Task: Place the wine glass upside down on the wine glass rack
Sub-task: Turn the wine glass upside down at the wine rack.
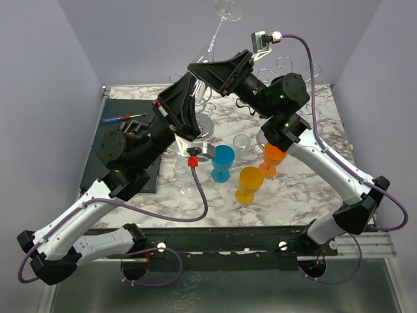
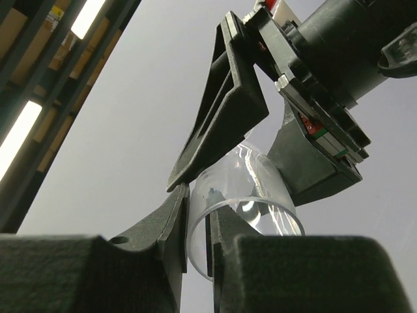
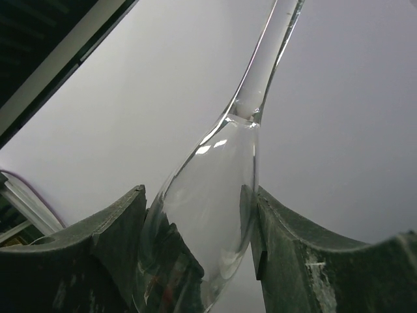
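- Black fingers of the left gripper [image 2: 197, 225] are clamped on the rim wall of the clear wine glass [image 2: 254, 189].
- Right gripper [image 3: 199, 215] clasps the bowl from both sides, with the stem and foot pointing up.
- Glass hangs in the air over the far half of the marble tabletop [image 1: 306, 189], near the wire wine glass rack [image 1: 284, 62] at the far edge.
- Blue goblet [image 1: 222, 163] and orange goblet [image 1: 249, 184] stand side by side near the tabletop's middle.

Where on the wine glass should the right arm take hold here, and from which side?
The bowl, from its side, one of the right fingers on each flank. The wine glass is foot-up, the left fingers pinch its rim, and the thin stem offers less to grip.
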{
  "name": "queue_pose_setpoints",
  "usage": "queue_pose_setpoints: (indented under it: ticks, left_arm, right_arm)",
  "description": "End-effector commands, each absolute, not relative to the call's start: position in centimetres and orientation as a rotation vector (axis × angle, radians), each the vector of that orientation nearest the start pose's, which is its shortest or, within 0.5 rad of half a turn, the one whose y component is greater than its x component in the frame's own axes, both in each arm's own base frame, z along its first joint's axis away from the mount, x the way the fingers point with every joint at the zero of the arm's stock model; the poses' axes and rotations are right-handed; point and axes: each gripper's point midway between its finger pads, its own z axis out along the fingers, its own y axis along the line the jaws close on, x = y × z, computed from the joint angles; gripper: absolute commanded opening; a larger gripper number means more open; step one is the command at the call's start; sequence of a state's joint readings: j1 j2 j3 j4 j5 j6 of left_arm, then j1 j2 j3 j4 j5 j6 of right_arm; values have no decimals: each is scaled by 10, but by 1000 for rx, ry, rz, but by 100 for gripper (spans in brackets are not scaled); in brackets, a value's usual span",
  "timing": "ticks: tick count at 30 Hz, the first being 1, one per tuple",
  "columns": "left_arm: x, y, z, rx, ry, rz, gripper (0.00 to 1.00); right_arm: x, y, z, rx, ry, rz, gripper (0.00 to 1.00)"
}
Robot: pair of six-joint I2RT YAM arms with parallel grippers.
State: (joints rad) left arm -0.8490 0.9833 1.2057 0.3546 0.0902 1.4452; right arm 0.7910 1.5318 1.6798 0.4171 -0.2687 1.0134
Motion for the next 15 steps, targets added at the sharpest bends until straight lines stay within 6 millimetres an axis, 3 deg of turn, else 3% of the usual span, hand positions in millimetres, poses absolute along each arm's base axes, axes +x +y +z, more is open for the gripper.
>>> queue_pose_setpoints:
  ticks: [1,10,15]
  left_arm:
    - [220,-217,577,941,320,494,27]
    - [225,-217,565,945,356,490,68]
    - [229,-217,533,1001,411,470,87]
  right_arm:
    - [249,354,607,-177,1084,1647,4]
    - [253,329,603,-210,1167,1377,0]
    - [253,304,592,-259,1248,1165,0]
